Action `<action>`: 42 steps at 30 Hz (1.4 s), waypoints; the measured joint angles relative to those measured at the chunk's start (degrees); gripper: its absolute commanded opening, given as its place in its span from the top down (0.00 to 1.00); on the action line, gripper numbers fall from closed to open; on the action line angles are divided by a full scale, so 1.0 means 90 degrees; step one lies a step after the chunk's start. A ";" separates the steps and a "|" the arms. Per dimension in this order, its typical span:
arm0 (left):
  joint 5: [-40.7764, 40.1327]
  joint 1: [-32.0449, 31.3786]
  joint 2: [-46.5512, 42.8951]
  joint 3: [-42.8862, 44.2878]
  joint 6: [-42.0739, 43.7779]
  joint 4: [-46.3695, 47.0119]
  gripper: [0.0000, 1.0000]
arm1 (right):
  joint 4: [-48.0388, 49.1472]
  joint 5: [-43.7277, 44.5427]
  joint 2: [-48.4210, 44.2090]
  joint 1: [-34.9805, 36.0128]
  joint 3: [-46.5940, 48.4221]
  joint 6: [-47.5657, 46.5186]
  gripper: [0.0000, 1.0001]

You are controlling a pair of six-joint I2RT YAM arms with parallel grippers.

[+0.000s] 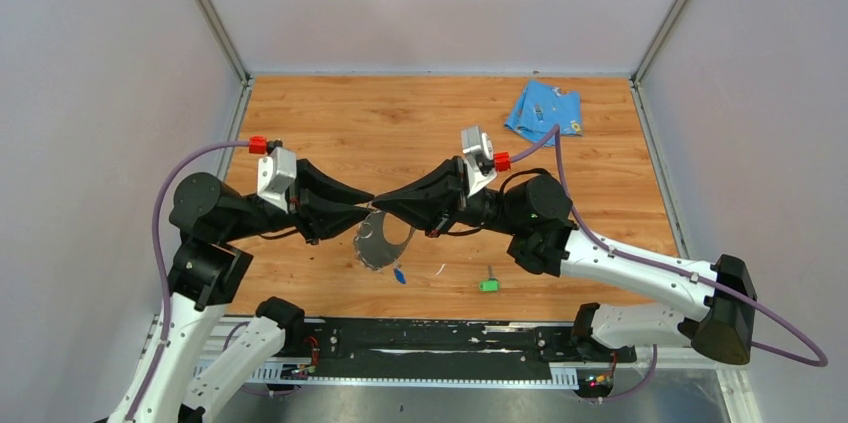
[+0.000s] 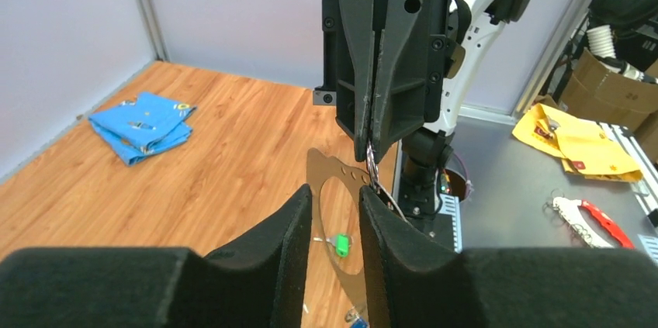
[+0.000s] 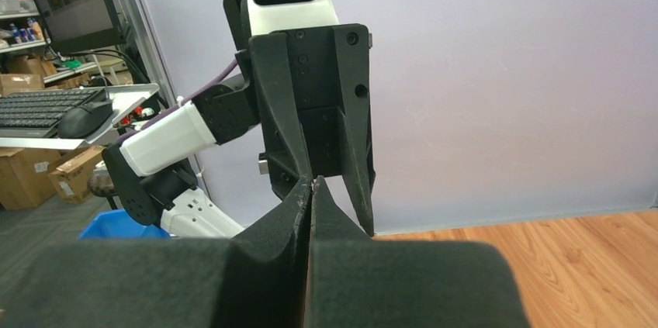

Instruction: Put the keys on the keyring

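Top external view.
- My left tool: tip to tip with my right tool over the middle of the worktop.
- Keyring: hangs below the spot where the two tools meet, clear of the wood.
- Blue key: hangs from the keyring, at its lower end, off the worktop.
- Green key: lies flat on the worktop, to the right of the blue key, near the front edge.
- Light-blue cloth: folded, in the far right corner, well apart from everything else.

Left wrist view.
- My left tool: fingers apart, a clear gap between them, nothing pinched; one fingertip is close beside the ring's wire.
- My right tool: comes down from above, fingers pressed together on the top of the keyring, which dangles from it.
- The green key shows through the loop, on the wood beyond it.

Right wrist view.
- My right tool: fingers together with no gap; the ring itself is hidden here.
- My left tool: faces me, fingers spread, one fingertip against my right tool's tip.
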 measured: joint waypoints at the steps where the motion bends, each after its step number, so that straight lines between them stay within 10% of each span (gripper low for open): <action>1: -0.0049 -0.0002 0.0000 0.0085 0.0097 -0.0168 0.58 | -0.0058 0.0002 -0.0012 0.0000 0.0000 -0.0039 1.00; 15: -0.0017 -0.0034 0.0245 0.0729 0.1379 -0.1846 0.29 | -0.1141 0.0015 -0.0228 0.0002 0.0000 -0.0767 1.00; 37: 0.0469 -0.0034 0.0350 0.0369 0.1103 -0.1596 0.66 | -0.1494 -0.0279 -0.0199 0.0002 0.0051 -0.0852 1.00; 42: 0.0619 -0.0034 0.0350 0.0347 0.0801 -0.1297 0.94 | -0.1494 -0.0325 -0.0155 0.0002 0.0063 -0.0848 1.00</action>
